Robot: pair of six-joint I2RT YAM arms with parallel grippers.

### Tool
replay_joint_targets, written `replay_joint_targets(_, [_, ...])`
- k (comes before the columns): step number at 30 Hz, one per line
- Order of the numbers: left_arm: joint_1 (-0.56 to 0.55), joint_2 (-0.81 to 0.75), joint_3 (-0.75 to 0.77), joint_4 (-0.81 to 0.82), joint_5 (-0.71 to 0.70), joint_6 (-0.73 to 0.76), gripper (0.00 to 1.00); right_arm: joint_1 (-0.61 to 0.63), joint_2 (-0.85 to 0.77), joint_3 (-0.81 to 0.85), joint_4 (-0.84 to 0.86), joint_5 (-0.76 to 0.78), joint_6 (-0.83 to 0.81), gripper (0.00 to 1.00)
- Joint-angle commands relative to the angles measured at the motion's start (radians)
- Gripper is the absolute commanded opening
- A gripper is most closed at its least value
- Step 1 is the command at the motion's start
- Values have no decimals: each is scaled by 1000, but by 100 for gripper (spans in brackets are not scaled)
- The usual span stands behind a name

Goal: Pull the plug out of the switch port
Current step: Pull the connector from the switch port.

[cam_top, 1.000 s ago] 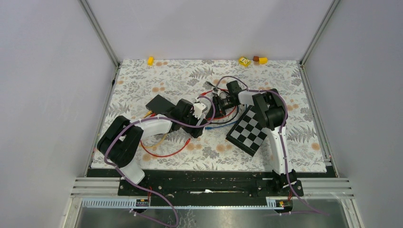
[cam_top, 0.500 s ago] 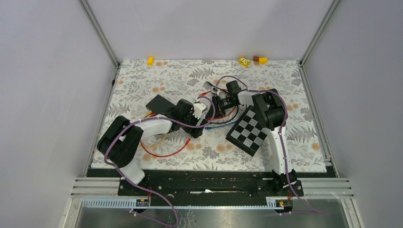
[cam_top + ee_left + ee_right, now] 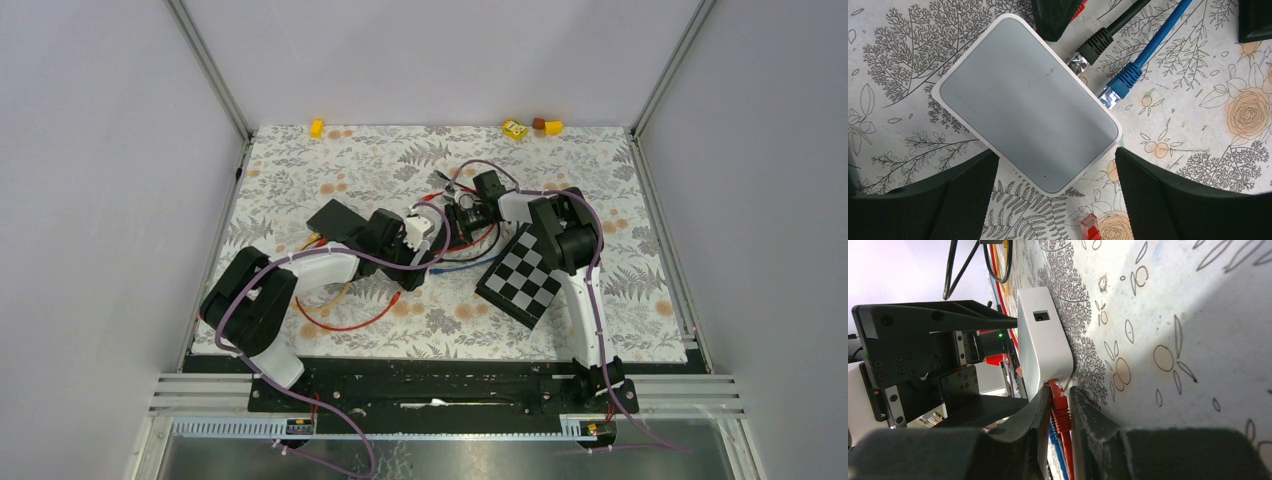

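**One High Camera, Two Close Ones**

The top camera sat high above and behind the robot, facing down and forward. It was far enough back to take in the whole floral-printed surface [image 3: 620,200]. The left wrist camera looked straight down from close range onto the white rectangular plastic switch box [image 3: 1025,102], with the left pincer [image 3: 1055,155] framing the bottom edge. The right wrist camera lay low and rolled sideways, so the surface stood upright at the right. It looked very closely along the right pincer [image 3: 1060,402], past the red plastic plug [image 3: 1062,422], toward the same box. Both wrist views shared that box, and each caught part of the other pincer.
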Motion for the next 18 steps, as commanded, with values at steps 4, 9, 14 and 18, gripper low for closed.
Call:
replay_joint_targets(4, [21, -56, -5, 69, 11, 20, 90, 19, -39, -13, 9, 29, -39, 15])
replay_joint_targets(9, [29, -74, 0, 71, 4, 13, 95, 7, -52, -23, 53, -1, -2, 8])
replay_joint_targets(14, [36, -77, 30, 69, 4, 11, 98, 4, -64, -23, 62, -19, -17, 0])
replay_joint_targets(18, [46, -49, 83, 71, -23, -32, 98, 4, -74, -50, 135, -36, 7, 0])
